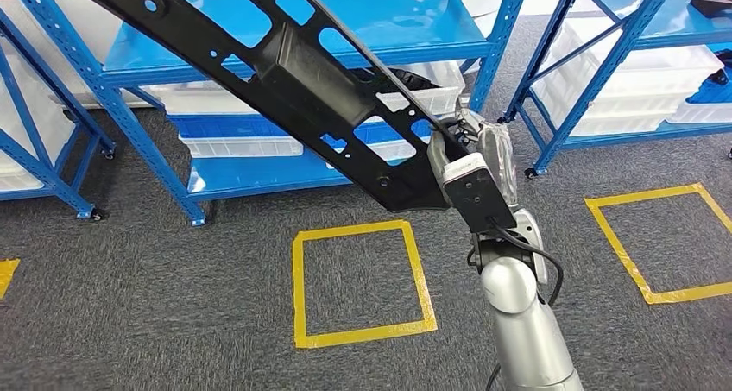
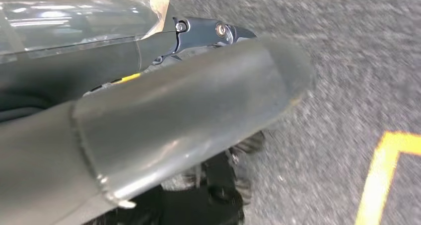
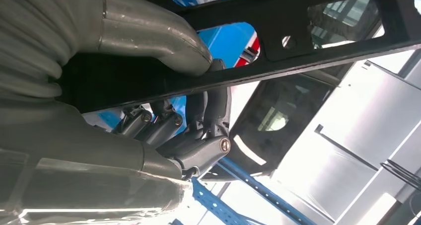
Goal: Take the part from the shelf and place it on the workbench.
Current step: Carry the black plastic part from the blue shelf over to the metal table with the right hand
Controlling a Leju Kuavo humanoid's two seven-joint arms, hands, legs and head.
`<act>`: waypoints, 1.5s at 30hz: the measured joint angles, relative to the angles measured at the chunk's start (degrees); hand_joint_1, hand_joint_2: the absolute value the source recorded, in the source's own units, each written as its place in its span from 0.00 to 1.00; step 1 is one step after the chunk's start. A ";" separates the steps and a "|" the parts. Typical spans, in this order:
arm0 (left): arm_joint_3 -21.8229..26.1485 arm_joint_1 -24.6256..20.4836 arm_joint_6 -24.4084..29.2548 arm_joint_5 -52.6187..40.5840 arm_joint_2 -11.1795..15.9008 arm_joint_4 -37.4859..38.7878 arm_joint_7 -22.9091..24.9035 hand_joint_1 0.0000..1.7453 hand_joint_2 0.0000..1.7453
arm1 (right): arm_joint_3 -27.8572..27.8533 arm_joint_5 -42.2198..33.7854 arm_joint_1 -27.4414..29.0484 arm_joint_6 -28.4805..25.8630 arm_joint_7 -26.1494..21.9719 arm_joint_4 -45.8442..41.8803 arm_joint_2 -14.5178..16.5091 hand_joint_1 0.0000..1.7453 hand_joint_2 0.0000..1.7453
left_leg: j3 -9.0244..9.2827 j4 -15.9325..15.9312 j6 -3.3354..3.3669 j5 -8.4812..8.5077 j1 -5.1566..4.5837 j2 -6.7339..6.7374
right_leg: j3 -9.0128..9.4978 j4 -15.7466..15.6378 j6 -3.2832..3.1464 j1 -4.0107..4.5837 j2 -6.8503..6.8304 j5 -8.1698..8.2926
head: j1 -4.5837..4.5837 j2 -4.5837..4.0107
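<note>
The right hand (image 1: 470,154) grips one end of the long black part (image 1: 285,72), fingers (image 3: 208,106) wrapped around its edge; it could twist loose or strike the blue shelf (image 1: 285,41).

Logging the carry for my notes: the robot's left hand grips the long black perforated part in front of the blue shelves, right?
Not quite: the right hand grips the black perforated part, as the head view shows. The blue shelves do stand behind it.

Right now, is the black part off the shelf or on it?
Off the shelf: the right hand grips the black part at one end, held tilted in the air.
</note>
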 joint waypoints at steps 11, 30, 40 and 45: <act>1.40 1.51 0.22 0.25 0.61 0.00 -0.26 0.00 0.00 | -0.01 -1.57 -2.12 1.25 -0.48 2.51 0.05 1.00 1.00 | -6.08 1.58 -2.41 3.42 0.03 -0.08 | 13.16 -15.97 -0.54 -0.36 0.19 2.68 | -0.45 0.00; 2.84 1.66 1.31 0.42 1.25 -0.02 0.07 0.00 0.00 | -0.48 -6.31 -4.87 1.13 -3.45 9.29 -0.97 1.00 1.00 | 0.27 0.75 0.14 -1.11 -0.29 -0.34 | 1.56 -1.06 0.48 -0.03 0.21 -0.41 | 0.06 0.00; 3.20 1.69 2.11 0.33 1.32 -0.02 -0.68 0.00 0.00 | -0.41 -6.44 -7.84 1.13 -3.45 11.36 -0.91 1.00 1.00 | -2.77 0.94 -1.80 2.36 -0.63 -0.36 | 11.84 -15.34 0.61 0.48 0.36 3.72 | 0.14 0.00; 4.13 1.69 2.30 1.04 1.42 0.00 -1.44 0.00 0.00 | -0.14 -6.65 -9.99 1.22 -3.37 12.57 0.01 1.00 1.00 | -7.39 13.05 -3.34 -6.17 0.01 -0.38 | 10.17 -15.55 -2.16 0.02 0.18 5.59 | -0.26 0.00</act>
